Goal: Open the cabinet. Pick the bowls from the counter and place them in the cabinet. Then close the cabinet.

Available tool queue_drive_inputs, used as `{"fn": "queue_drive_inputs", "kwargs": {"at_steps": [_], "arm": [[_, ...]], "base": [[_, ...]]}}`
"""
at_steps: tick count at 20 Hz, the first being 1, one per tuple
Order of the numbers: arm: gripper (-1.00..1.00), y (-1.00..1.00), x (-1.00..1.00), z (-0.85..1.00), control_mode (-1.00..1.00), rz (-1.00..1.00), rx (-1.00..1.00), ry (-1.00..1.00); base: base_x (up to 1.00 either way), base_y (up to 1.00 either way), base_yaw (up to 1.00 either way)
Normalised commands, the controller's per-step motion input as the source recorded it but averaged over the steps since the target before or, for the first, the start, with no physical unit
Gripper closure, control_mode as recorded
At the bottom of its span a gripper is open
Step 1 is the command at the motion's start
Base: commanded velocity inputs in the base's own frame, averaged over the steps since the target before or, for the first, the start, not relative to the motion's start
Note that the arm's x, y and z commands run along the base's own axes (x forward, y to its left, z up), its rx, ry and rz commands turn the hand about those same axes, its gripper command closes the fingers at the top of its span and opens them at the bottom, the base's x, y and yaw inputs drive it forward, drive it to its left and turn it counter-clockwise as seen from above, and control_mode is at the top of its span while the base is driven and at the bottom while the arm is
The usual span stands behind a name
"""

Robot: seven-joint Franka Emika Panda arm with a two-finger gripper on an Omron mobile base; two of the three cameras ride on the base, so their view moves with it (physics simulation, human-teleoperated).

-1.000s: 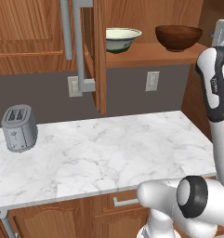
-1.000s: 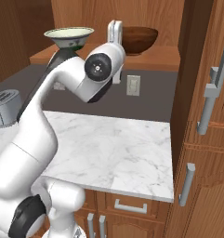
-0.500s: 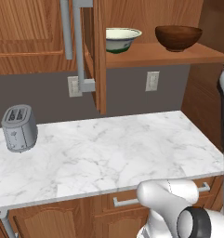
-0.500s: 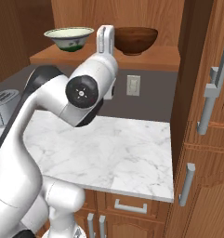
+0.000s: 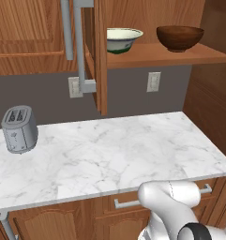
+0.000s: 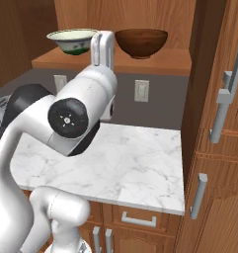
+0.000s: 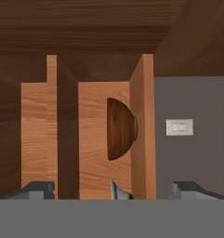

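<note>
Hand view: gripper [image 7: 113, 188] wide, holds nthg.

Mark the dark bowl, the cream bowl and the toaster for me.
dark bowl [image 5: 179, 37], left base view, its outer wall.
cream bowl [image 5: 123, 39], left base view, its outer side.
toaster [image 5: 20, 130], left base view, front face.

Shelf [image 5: 180, 55] — cream bowl [image 5: 124, 39], brown bowl [image 5: 179, 37]; counter [image 5: 109, 154] — toaster [image 5: 19, 129]

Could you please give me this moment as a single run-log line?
cabinet: open | cream bowl: on shelf | brown bowl: on shelf | counter: no bowls | claw: open, empty | left: close cabinet
</note>
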Motion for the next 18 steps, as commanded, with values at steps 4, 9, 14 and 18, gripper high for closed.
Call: {"fn": "queue_drive_inputs", "kwargs": {"at_steps": [4,9,14,18], "arm": [[-1.00,-0.09,-0.62,0.19,-1.00,0.00,0.00,0.02],[-1.00,-0.10,-0.59,0.01,-1.00,0.00,0.00,0.03],[-1.00,-0.13,-0.46,-0.03,-1.00,0.00,0.00,0.00],[-1.00,-0.03,-0.13,-0.06,-1.00,0.00,0.00,0.00]], "base": [[0.00,0.00,0.00],[0.00,0.00,0.00],[0.00,0.00,0.00],[0.00,0.00,0.00]]}}
